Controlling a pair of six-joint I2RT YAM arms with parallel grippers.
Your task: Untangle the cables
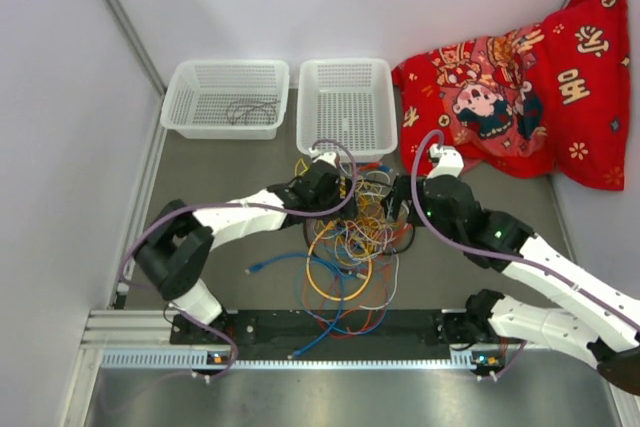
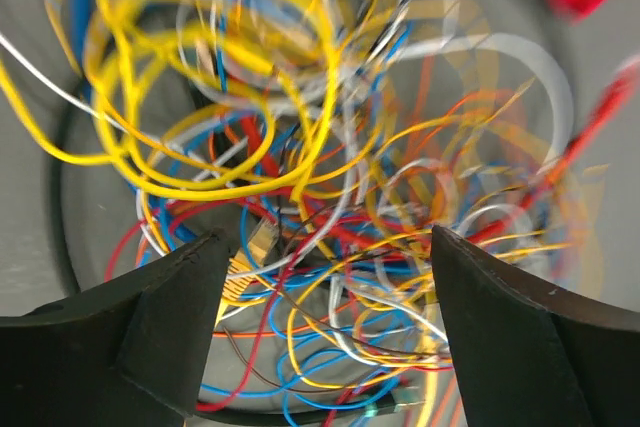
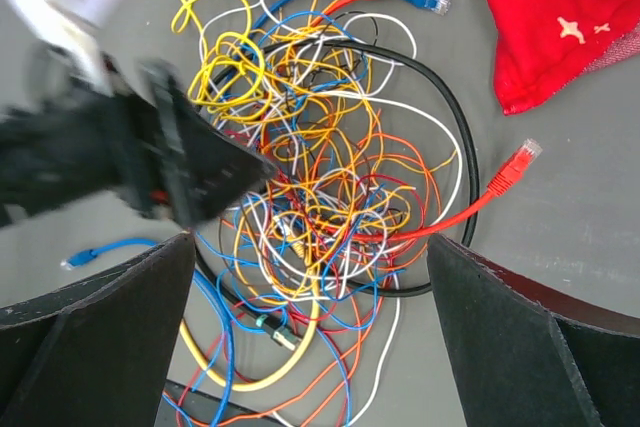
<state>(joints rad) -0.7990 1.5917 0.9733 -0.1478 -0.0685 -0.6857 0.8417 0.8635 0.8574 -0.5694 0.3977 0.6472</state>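
The cables [image 1: 350, 242] lie in one tangled heap of yellow, orange, blue, white, red and black loops in the middle of the table. My left gripper [image 1: 348, 192] hovers over the heap's far left part. In the left wrist view it [image 2: 330, 247] is open, with blurred cables [image 2: 200, 185] lying below and between its fingers, none clamped. My right gripper [image 1: 402, 209] hangs over the heap's far right side. It [image 3: 310, 247] is open above the cables [image 3: 320, 177]. A red cable with a plug end [image 3: 515, 167] and a black loop [image 3: 465, 147] reach out to the right.
Two white baskets stand at the back: the left basket [image 1: 182, 97] holds a dark cable [image 1: 250, 110], and the right basket [image 1: 312, 97] sits just behind the heap. A red printed cloth [image 1: 530, 97] lies at the back right. The left arm [image 3: 150, 162] crosses the right wrist view, blurred.
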